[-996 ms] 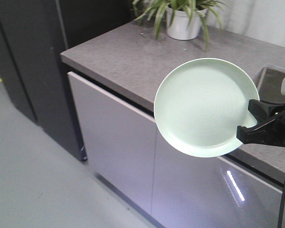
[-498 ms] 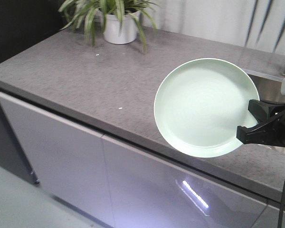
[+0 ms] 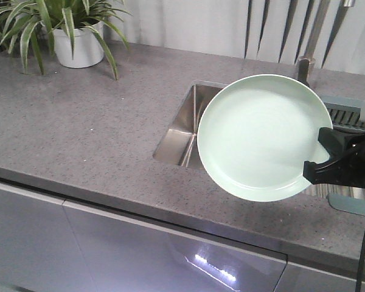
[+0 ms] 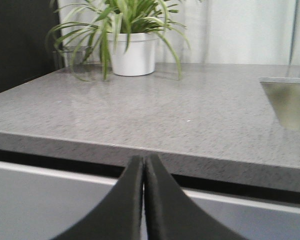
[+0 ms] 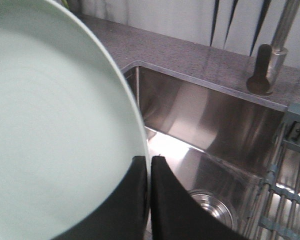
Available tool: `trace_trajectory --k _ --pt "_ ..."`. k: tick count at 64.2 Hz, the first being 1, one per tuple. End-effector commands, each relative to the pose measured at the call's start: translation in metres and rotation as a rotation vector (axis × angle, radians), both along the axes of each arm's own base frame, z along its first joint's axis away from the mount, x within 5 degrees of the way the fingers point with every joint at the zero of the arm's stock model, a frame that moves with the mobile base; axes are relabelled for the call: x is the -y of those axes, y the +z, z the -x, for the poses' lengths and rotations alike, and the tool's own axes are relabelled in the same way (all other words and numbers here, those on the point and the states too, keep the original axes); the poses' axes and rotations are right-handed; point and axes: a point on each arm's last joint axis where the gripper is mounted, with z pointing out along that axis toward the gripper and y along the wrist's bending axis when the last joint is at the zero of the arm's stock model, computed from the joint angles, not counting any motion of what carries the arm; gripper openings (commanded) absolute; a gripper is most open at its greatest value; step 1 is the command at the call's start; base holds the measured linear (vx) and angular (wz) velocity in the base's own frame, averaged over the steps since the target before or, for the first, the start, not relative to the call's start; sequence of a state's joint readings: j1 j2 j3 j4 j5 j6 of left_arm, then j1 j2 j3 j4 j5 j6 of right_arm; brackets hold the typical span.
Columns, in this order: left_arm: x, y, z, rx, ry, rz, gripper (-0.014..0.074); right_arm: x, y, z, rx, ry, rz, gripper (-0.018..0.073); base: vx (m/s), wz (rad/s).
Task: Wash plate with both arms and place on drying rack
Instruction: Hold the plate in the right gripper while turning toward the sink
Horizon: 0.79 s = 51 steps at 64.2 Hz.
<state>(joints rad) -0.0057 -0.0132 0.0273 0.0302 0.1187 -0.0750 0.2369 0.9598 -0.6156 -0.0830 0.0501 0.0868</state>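
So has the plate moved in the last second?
Yes. Along the counter the plate has travelled away from the plant to the sink, though it sits unchanged in the front view.

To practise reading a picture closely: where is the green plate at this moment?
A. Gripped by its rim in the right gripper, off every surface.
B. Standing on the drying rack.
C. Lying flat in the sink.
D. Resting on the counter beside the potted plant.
A: the right gripper pinches the plate at its rim, holding it in the air over the sink, clear of the rack.
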Motion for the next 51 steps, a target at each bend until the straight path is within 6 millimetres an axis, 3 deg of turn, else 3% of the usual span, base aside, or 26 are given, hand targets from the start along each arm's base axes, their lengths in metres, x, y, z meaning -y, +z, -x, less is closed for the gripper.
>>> trace_trajectory --k 1,51 --pt "0.0005 0.0020 0.0003 0.068 -0.008 0.020 -0.0006 0.0003 0.0201 -0.0008 0.123 0.004 -0.017 -0.0010 0.08 -0.34" --pt "0.0005 0.0020 0.0003 0.068 -0.008 0.020 -0.0006 0.0003 0.0202 -0.0009 0.124 0.005 -0.018 -0.0010 0.06 -0.30"
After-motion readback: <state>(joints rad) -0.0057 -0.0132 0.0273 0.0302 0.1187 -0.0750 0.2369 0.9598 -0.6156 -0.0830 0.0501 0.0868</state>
